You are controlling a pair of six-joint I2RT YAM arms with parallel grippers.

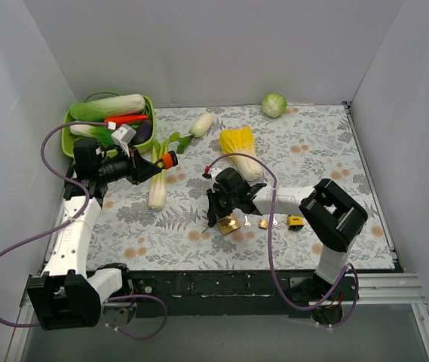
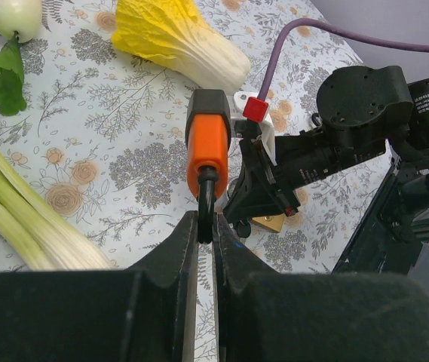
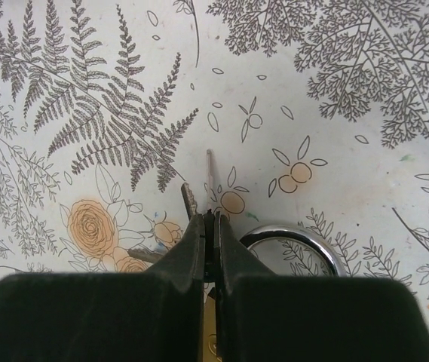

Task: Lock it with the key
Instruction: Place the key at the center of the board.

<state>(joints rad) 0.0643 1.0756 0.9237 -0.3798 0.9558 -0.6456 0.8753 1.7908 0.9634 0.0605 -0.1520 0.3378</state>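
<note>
My right gripper (image 1: 218,217) (image 3: 209,219) is low over the flowered cloth and shut on a bunch of thin metal keys (image 3: 209,170), whose blades stick out past its fingertips. A brass padlock (image 1: 230,224) lies right by it, and its chrome shackle (image 3: 293,235) curves just right of the fingers. My left gripper (image 1: 160,163) (image 2: 205,226) is shut on the black shackle of an orange padlock (image 2: 208,143) (image 1: 168,161) and holds it above the cloth, left of the right arm. Whether a key touches the brass padlock's keyhole is hidden.
Small padlocks (image 1: 263,222) and a yellow-black one (image 1: 295,222) lie right of the brass padlock. A green basket (image 1: 67,128) of vegetables stands at the back left. Leeks (image 1: 157,185), a yellow cabbage (image 1: 238,145), a white radish (image 1: 201,124) and a green cabbage (image 1: 274,105) lie around.
</note>
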